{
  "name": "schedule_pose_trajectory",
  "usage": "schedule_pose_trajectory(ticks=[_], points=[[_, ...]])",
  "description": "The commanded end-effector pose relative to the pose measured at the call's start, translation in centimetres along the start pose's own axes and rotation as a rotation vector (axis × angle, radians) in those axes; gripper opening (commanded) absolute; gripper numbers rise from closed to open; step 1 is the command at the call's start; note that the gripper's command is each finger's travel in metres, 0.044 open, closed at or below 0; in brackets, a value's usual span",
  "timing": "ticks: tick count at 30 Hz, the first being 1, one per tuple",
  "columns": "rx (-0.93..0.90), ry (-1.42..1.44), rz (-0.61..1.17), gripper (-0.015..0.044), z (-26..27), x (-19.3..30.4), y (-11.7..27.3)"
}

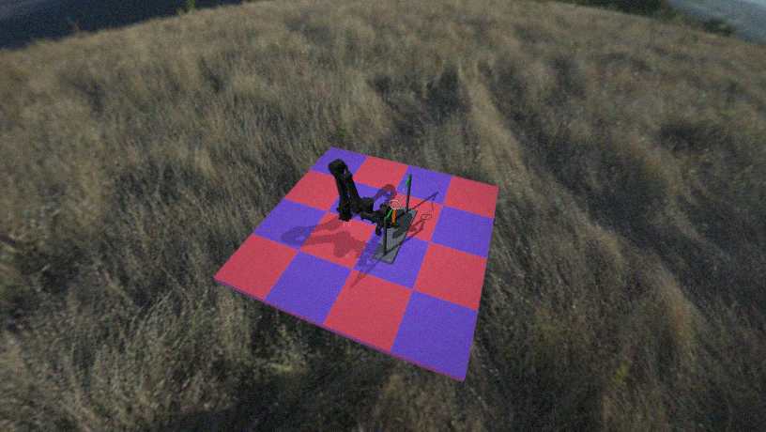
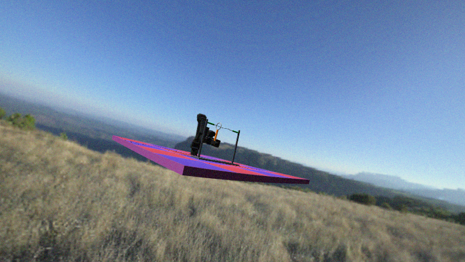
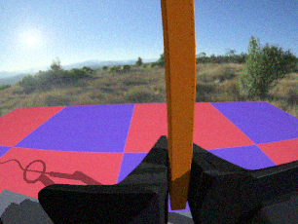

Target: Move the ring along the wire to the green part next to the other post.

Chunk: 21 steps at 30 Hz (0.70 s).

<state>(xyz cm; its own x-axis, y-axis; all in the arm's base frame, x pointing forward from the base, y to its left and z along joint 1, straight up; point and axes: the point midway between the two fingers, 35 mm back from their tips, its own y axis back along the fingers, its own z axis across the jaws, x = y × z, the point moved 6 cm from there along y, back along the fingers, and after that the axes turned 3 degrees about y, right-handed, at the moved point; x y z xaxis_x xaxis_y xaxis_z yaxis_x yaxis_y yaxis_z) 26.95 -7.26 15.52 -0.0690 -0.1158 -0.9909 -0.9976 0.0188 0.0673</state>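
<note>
The ring (image 1: 395, 200) (image 2: 219, 123) is around the thin grey wire, just past the green part (image 2: 211, 123) at the near post (image 1: 384, 239) (image 2: 203, 138); the views are too small to tell whether it touches the wire. Its orange handle (image 1: 394, 215) (image 2: 216, 134) (image 3: 180, 88) hangs below, nearly upright. My gripper (image 2: 215, 141) (image 3: 168, 140) is shut on the handle's lower part, below the wire. The other green part (image 1: 407, 182) (image 2: 235, 131) is at the far post (image 1: 408, 199) (image 2: 236, 146). The ring is outside the wrist view.
The posts stand on a dark grey base plate (image 1: 385, 256) on the red and purple checkered board (image 1: 370, 316) (image 2: 245, 178) (image 3: 93, 129). The arm (image 1: 343, 188) (image 2: 197, 136) reaches in from its base on the board. Shadows of the ring and wire lie on the board.
</note>
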Motion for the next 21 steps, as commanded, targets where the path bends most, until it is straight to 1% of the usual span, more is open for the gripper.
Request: schedule_pose_trajectory(ticks=[1, 13, 21], points=[[0.006, 0.008, 0.000, -0.0150, 0.4, 0.1, 0.2], [0.029, 0.001, 0.000, -0.0150, 1.7, 0.0, 0.1], [0.078, -0.017, 0.002, -0.0150, 3.0, 0.0, 0.1]])
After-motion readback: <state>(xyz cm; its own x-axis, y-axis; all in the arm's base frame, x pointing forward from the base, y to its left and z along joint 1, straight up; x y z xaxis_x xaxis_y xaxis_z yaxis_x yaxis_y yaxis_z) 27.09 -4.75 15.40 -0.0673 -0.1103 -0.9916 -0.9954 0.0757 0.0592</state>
